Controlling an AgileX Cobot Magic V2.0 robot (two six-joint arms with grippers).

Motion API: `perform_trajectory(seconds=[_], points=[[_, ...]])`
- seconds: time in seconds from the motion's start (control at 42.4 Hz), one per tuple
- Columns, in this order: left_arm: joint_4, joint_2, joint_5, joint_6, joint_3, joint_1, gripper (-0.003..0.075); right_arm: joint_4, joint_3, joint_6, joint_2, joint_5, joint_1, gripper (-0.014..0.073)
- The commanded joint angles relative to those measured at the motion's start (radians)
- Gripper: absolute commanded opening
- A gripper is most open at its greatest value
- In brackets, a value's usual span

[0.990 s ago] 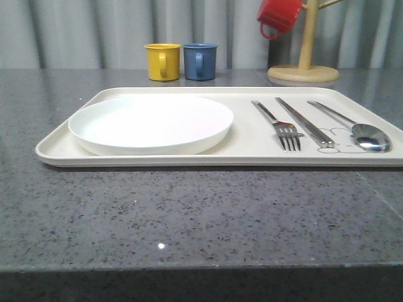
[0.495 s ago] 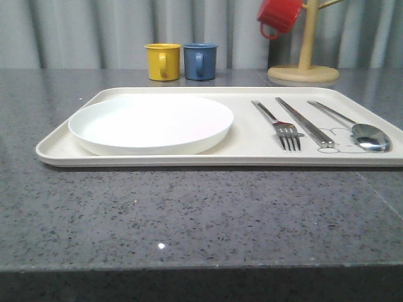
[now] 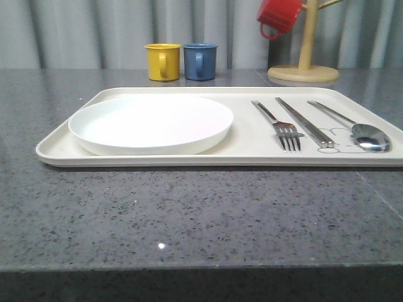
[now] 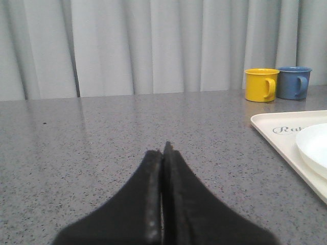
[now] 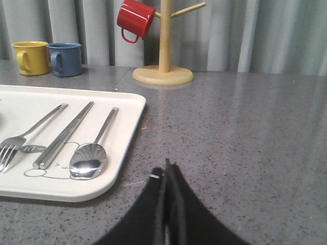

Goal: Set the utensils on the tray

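A speckled grey stone worktop (image 3: pixel 189 214) fills the lower half of the front frame, with one small bright glint of light low in the middle. Towards the upper middle, a yellow mug (image 3: pixel 162 61) and a blue mug (image 3: pixel 200 60) stand upright just beside each other, handles turned to the front. In the upper right stands a pale wooden mug tree (image 3: pixel 304 60) on a round base, and a red mug (image 3: pixel 278 16) hangs tilted from one of its pegs. Grey pleated curtains (image 3: pixel 94 31) run along the top of the frame behind everything.
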Motion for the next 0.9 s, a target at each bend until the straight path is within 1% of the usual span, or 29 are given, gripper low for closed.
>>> perform_trajectory(seconds=[0.0, 0.189, 0.283, 0.401, 0.589, 0.778, 0.872], points=[[-0.009, -0.023, -0.076, -0.011, 0.013, -0.007, -0.0020, 0.003, 0.000, -0.001, -0.015, -0.089, -0.007, -0.0112], [-0.009, -0.023, -0.076, -0.011, 0.013, -0.007, -0.0020, 0.003, 0.000, -0.001, -0.016, -0.105, -0.007, -0.0112], [-0.009, -0.023, -0.076, -0.011, 0.013, -0.007, -0.0020, 0.063, 0.000, -0.014, -0.016, -0.103, -0.007, -0.0112], [-0.009, -0.023, -0.076, -0.011, 0.013, -0.007, -0.0020, 0.134, 0.000, -0.080, -0.016, -0.083, -0.007, -0.0112], [-0.009, -0.023, -0.076, -0.011, 0.013, -0.007, -0.0020, 0.107, 0.000, -0.074, -0.016, -0.117, -0.012, -0.0112], [-0.009, -0.023, -0.076, -0.011, 0.013, -0.007, -0.0020, 0.054, 0.000, 0.011, -0.016, -0.119, -0.017, -0.0112], [-0.009, -0.023, -0.076, -0.011, 0.013, -0.007, -0.0020, 0.033, 0.000, 0.023, -0.016, -0.119, -0.017, -0.0112]])
